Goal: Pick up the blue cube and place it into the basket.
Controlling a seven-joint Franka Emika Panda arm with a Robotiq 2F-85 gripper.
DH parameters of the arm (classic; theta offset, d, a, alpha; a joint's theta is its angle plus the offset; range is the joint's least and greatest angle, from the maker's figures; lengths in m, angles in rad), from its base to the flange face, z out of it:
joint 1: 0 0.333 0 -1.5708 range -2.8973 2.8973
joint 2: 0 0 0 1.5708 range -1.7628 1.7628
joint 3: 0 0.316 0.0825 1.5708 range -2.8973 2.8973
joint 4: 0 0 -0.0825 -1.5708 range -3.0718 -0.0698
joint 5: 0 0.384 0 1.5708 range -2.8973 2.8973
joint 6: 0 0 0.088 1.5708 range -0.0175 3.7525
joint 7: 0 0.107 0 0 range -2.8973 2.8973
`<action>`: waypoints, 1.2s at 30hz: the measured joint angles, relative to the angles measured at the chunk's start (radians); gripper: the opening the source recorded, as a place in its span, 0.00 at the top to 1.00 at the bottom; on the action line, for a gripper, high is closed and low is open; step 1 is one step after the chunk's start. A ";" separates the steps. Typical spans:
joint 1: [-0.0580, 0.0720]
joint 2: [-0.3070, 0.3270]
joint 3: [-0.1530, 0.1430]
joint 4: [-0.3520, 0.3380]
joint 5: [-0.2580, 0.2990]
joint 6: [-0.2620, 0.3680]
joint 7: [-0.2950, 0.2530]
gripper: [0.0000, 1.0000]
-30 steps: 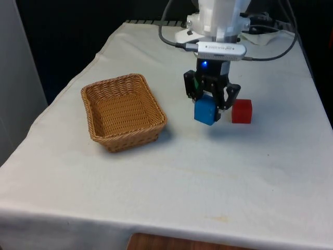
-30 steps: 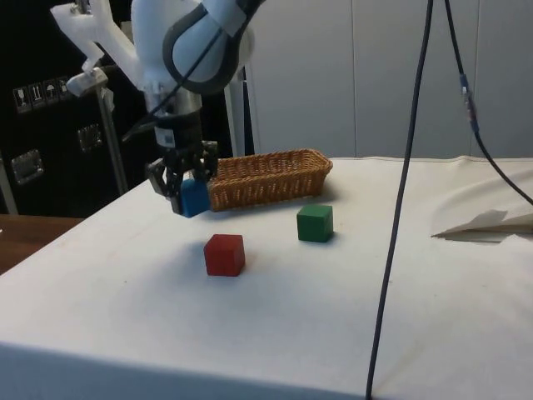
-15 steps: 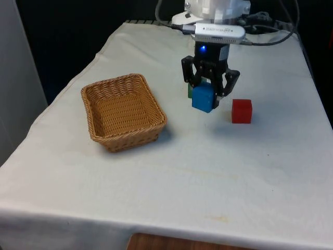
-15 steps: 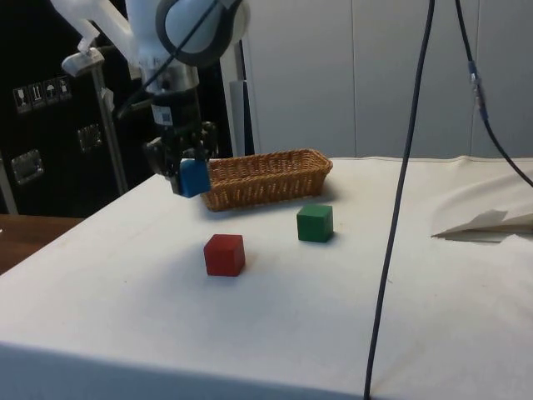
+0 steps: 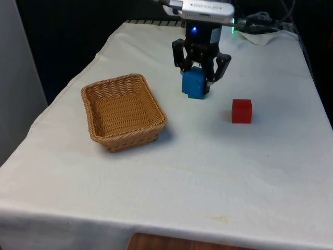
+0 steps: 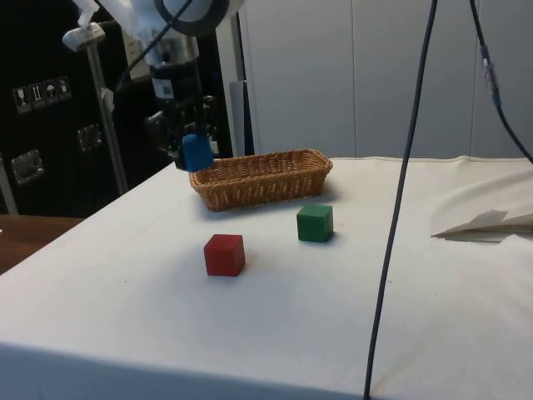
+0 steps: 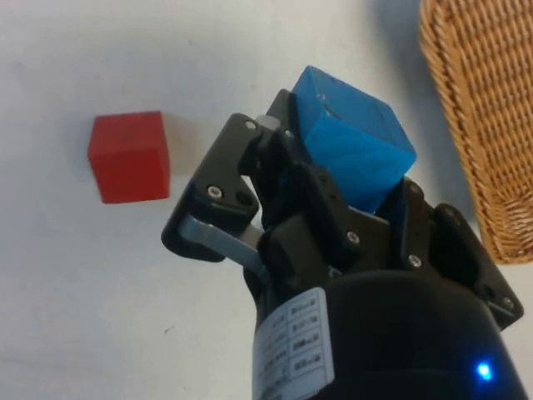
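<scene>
Right now we have the blue cube (image 5: pixel 194 83) clamped between the two fingers of our gripper (image 5: pixel 198 78), which are closed tight on its sides. We hold it well above the cloth, high enough, we judge, to clear the basket's woven rim. The basket (image 5: pixel 105 87) sits to the front view's left of the cube, open and waiting. A red cube (image 5: pixel 242 110) lies on the far side of the cube from the basket, and a green cube (image 6: pixel 315 223) rests near the basket.
</scene>
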 measured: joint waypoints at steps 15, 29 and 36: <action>-0.010 0.011 -0.053 -0.007 0.000 0.004 -0.024 1.00; -0.014 0.011 -0.106 -0.007 0.000 0.005 -0.040 1.00; -0.017 0.010 -0.123 -0.009 0.000 0.007 -0.043 1.00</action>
